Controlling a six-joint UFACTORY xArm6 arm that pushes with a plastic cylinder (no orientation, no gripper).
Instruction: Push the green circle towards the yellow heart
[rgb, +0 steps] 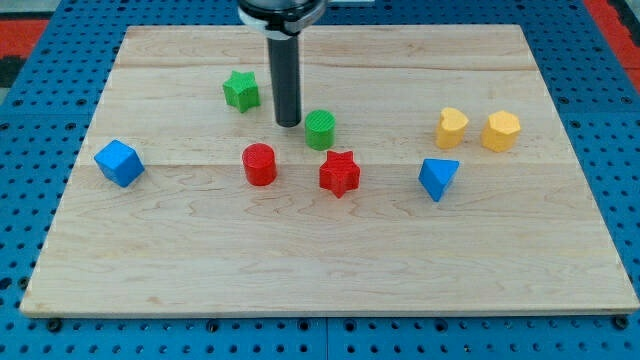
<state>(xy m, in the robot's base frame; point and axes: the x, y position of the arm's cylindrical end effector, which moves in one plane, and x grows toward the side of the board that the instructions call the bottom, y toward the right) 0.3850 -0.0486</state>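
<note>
The green circle (320, 130) sits near the middle of the wooden board (330, 260). The yellow heart (452, 127) lies well to its right, at about the same height in the view. My tip (288, 123) stands just left of the green circle, very close to it, and right of the green star (240, 90).
A yellow hexagon (501, 131) sits just right of the heart. A red star (339, 173) and a red cylinder (259, 164) lie below the green circle. A blue triangle (438, 178) lies below the heart. A blue cube (119, 162) sits at the left.
</note>
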